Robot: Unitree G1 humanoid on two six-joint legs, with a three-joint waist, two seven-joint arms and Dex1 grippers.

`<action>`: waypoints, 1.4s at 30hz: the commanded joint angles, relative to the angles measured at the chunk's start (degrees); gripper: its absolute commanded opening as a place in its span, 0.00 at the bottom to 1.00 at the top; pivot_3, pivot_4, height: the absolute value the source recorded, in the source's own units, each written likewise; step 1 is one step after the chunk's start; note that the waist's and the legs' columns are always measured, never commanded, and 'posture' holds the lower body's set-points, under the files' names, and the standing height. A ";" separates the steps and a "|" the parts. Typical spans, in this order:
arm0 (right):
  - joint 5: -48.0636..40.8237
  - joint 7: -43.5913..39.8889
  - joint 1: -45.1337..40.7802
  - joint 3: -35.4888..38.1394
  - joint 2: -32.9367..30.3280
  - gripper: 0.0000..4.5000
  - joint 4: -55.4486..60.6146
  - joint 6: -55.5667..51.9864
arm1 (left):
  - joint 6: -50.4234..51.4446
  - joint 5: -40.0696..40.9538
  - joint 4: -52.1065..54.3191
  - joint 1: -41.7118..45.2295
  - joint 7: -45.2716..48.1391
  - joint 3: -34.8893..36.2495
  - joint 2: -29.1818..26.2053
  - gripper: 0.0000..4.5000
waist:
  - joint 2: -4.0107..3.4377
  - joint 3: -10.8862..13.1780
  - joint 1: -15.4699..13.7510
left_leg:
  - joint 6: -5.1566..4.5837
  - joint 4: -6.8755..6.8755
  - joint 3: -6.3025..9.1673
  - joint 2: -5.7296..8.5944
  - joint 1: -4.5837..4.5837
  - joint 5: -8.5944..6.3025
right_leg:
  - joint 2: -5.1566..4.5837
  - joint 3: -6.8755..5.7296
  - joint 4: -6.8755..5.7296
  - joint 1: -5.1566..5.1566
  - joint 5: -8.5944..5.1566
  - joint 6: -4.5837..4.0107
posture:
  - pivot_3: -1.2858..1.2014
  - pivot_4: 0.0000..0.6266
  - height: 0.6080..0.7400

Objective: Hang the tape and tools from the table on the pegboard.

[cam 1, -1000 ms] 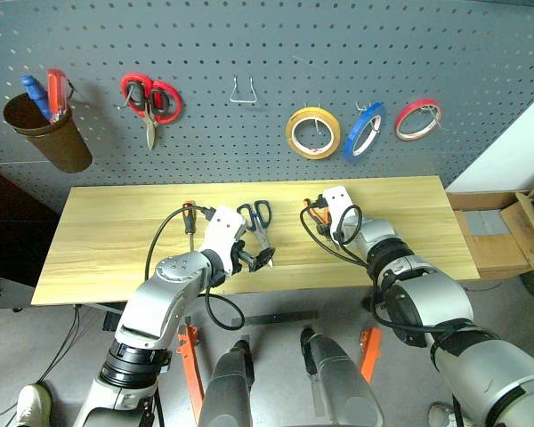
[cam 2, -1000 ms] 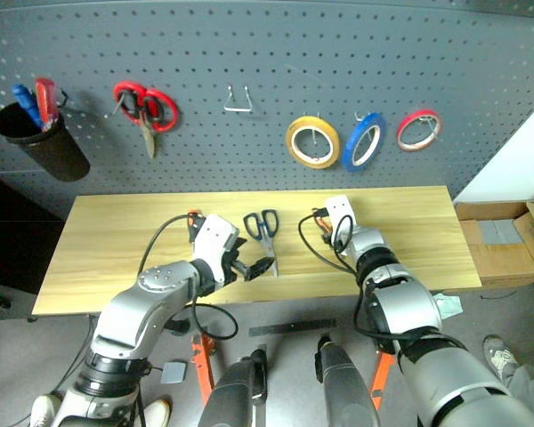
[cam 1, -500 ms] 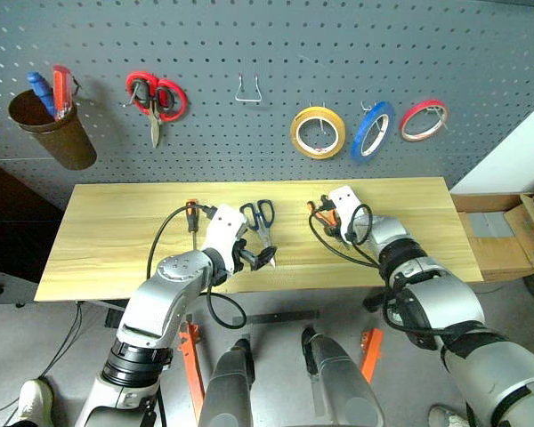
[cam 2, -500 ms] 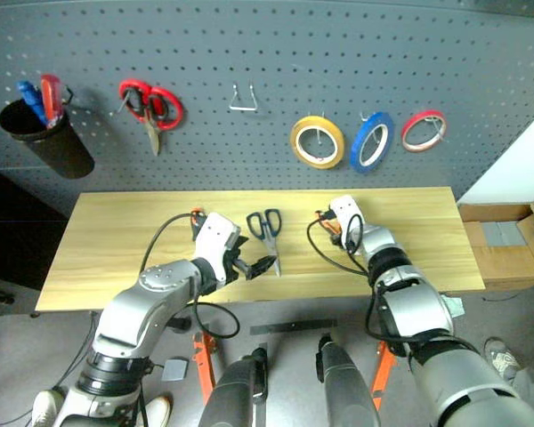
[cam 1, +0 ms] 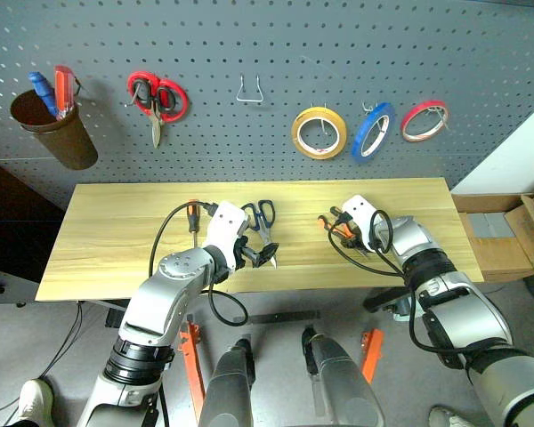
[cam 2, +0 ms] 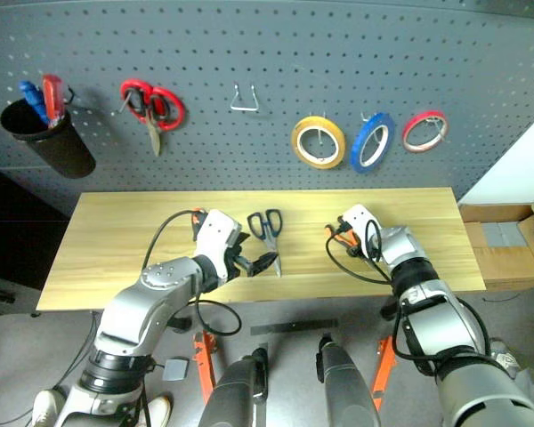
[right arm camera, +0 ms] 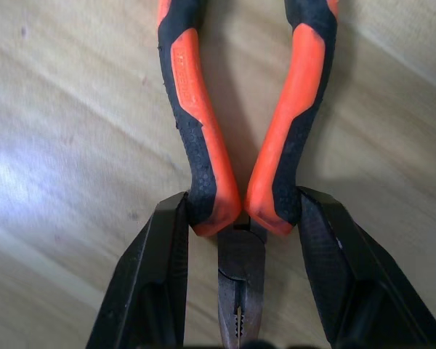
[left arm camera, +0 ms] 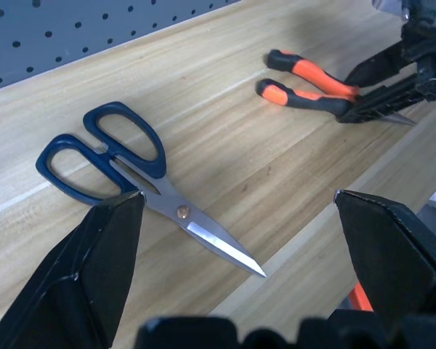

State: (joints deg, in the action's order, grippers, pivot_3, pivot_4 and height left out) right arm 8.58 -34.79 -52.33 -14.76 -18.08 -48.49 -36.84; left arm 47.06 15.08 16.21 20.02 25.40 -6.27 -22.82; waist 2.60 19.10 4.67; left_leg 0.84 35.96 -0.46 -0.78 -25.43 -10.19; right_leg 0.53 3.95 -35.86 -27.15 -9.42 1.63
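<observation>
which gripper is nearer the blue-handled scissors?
Left. The left gripper hangs open right over the scissors; the right gripper is farther along the table, shut on the pliers.

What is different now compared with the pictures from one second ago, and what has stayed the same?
The right gripper, shut on the pliers, has carried them to the right along the table. The left gripper stays open over the blue-handled scissors. The screwdriver still lies on the table, and the blue tape still hangs on the pegboard.

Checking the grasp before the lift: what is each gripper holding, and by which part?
Right gripper clamps the pliers across both handles near the pivot. Left gripper holds nothing.
</observation>
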 commanded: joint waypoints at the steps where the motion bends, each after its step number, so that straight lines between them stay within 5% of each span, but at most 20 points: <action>1: 1.04 0.72 1.52 -0.50 0.19 0.40 -1.84 -1.82 | -0.97 -0.23 1.34 0.26 -0.37 0.82 0.04 1.00 | 0.01 0.00 0.00 | 0.00 0.00 0.00 0.00 0.00 0.00 | 0.00 -0.01 0.00 0.00 0.00 0.00 | 0.51 0.55 1.00; 10: 1.30 1.90 -0.64 -0.28 1.54 1.00 -4.78 -0.42 | -1.28 -0.40 0.95 0.48 -0.62 0.57 0.24 1.00 | 0.03 -0.02 0.24 | 0.00 0.02 -0.02 0.00 0.02 0.00 | 0.04 0.01 0.00 0.01 0.01 0.01 | 0.51 0.55 1.00; 34: 1.30 4.42 -9.27 4.24 6.46 1.00 -19.60 3.11 | -1.18 -0.41 1.59 -0.19 -1.41 0.46 0.49 1.00 | 0.07 -0.04 0.40 | 0.01 0.00 -0.06 -0.07 0.14 0.00 | 0.15 0.06 -0.05 0.06 0.04 0.06 | 0.51 0.54 1.00; 42: 1.87 3.90 -8.64 3.97 5.93 0.47 -19.88 3.97 | -1.30 -0.44 1.31 -0.14 -1.43 0.57 0.46 1.00 | 0.07 -0.04 0.27 | 0.01 0.01 -0.05 -0.05 0.13 0.00 | 0.14 0.06 -0.05 0.06 0.02 0.03 | 0.51 0.54 1.00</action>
State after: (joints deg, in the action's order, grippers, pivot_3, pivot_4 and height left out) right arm 9.96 -30.81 -62.46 -10.47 -12.16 -66.70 -32.73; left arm 46.57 14.84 15.38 19.99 24.21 -6.37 -22.38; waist 2.67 19.06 4.94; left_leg 0.84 35.97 -0.52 -0.82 -25.30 -10.19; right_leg 0.66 4.01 -35.90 -27.09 -9.40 1.66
